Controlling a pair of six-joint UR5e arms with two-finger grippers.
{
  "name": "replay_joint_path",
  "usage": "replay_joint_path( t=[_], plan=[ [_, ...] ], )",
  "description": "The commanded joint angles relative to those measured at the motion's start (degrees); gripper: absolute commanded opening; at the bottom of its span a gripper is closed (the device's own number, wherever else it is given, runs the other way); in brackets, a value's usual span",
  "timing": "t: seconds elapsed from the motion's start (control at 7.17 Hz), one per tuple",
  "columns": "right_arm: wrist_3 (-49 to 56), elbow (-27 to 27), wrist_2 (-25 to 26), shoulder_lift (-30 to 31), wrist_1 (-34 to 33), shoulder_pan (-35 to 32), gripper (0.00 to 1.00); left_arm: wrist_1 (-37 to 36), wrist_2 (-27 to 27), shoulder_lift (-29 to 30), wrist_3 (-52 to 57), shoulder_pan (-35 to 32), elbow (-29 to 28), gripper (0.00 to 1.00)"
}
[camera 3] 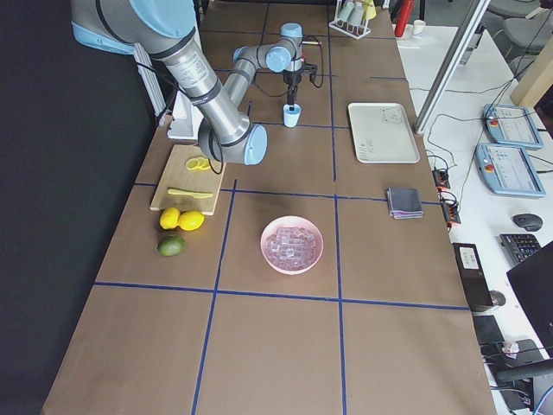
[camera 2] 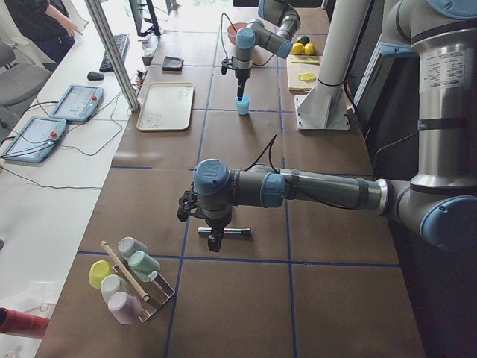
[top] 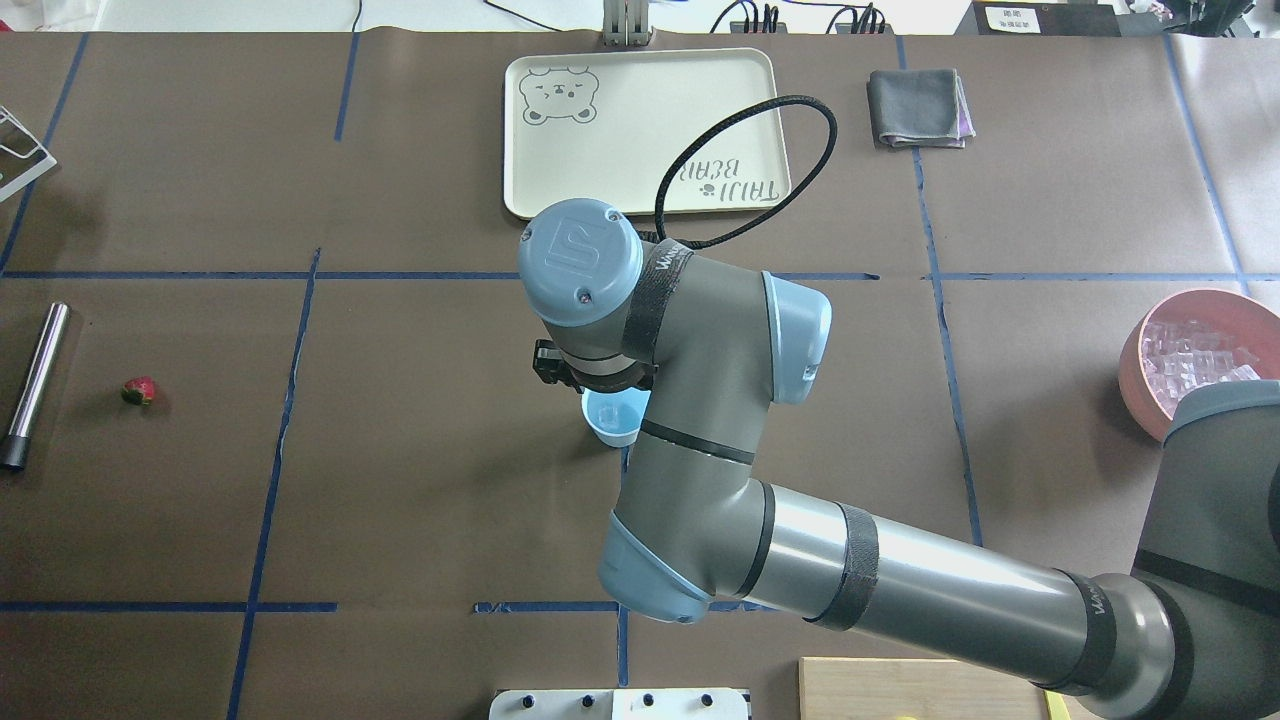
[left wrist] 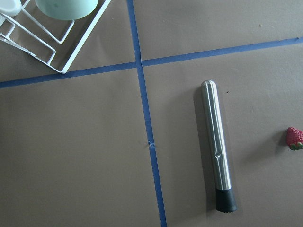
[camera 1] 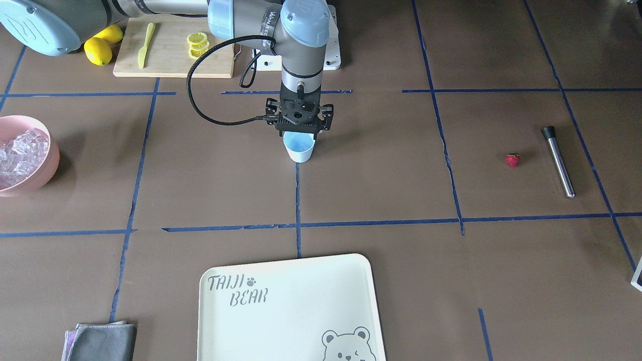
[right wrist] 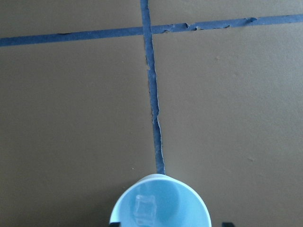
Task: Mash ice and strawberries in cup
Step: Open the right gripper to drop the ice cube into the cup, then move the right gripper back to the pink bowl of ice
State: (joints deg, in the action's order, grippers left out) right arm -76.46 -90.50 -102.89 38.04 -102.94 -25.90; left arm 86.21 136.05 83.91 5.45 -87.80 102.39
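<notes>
The pale blue cup (camera 1: 299,146) stands upright at the table's middle, on a blue tape line. One clear ice cube (right wrist: 146,206) lies in its bottom. My right gripper (camera 1: 299,134) hangs just above the rim, open, with a dark fingertip (right wrist: 227,223) showing on either side of the cup in the right wrist view. More ice (camera 1: 17,153) fills the pink bowl (camera 1: 50,150). The red strawberry (camera 1: 512,160) lies on the table beside a steel muddler (camera 1: 558,160). My left gripper (camera 2: 215,242) hovers over the muddler (left wrist: 216,142); I cannot tell its state.
A cream bear tray (camera 1: 286,311) lies near the front edge, with a grey cloth (camera 1: 103,341) beside it. A cutting board (camera 1: 170,55) with lemon slices, a knife and lemons (camera 1: 98,50) sits by the robot base. A wire cup rack (left wrist: 52,42) stands near the muddler.
</notes>
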Motion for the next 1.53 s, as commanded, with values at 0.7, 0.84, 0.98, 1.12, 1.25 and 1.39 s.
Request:
replay_joint_path(
  t=[0.7, 0.84, 0.98, 1.12, 1.25, 1.39],
  plan=[
    [31.76, -26.82, -15.81, 34.59, 4.47, -23.01, 1.00, 0.10, 0.00, 0.03, 0.00, 0.00, 0.00, 1.00],
    [35.72, -26.83, -18.29, 40.74, 9.72, -26.36, 1.00, 0.10, 0.00, 0.03, 0.00, 0.00, 0.09, 1.00],
    [39.33, -26.66, -19.79, 47.67, 15.69, -29.26, 1.00, 0.01, 0.00, 0.03, 0.00, 0.00, 0.35, 1.00],
    [44.59, -26.48, -20.76, 53.48, 19.58, -32.60, 1.00, 0.01, 0.00, -0.06, 0.00, 0.00, 0.70, 1.00],
    [47.34, -26.39, -21.21, 56.76, 20.23, -34.02, 0.99, 0.01, 0.00, -0.06, 0.00, 0.00, 0.79, 1.00],
    [47.63, -26.22, -21.12, 58.80, 20.23, -34.12, 0.99, 0.01, 0.00, -0.06, 0.00, 0.00, 0.88, 1.00]
  ],
)
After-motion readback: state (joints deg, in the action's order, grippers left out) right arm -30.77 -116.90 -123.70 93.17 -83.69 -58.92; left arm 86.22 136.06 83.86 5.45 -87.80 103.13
